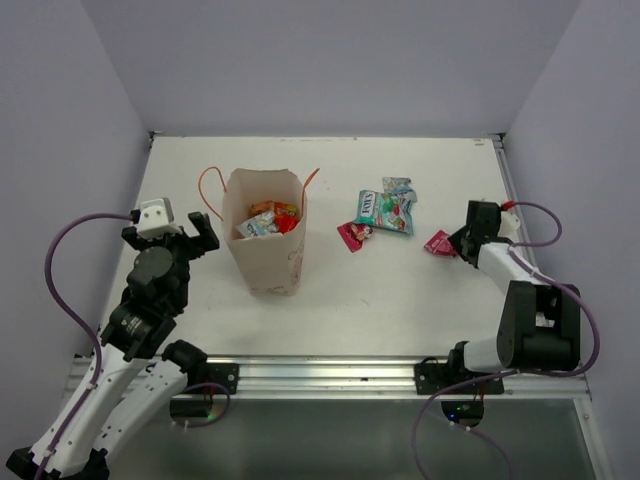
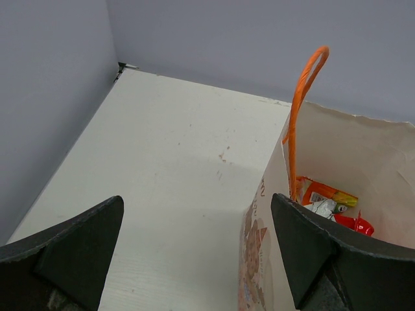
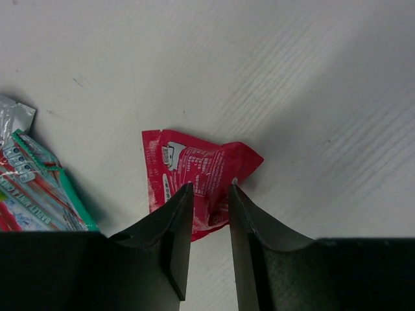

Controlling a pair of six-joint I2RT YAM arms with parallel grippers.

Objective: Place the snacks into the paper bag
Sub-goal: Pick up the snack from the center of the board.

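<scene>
My right gripper (image 3: 209,191) had its two fingers drawn almost together, straddling the near corner of a red packet (image 3: 194,172) that lay flat on the white table (image 3: 311,97). A teal-white packet (image 3: 39,194) sat near it at the left edge of the wrist view. From above, that teal-white packet lay mid-table, with a magenta packet (image 1: 352,235) at its near-left corner and a light blue packet (image 1: 398,186) at its far edge, all well apart from the paper bag (image 1: 272,265). The bag stood upright and open, its bagged packets (image 1: 268,220) showing orange, silver and red (I could not count them). My left gripper (image 2: 196,201) was spread wide and held nothing, hovering just left of the bag, near its orange handle (image 2: 299,103).
</scene>
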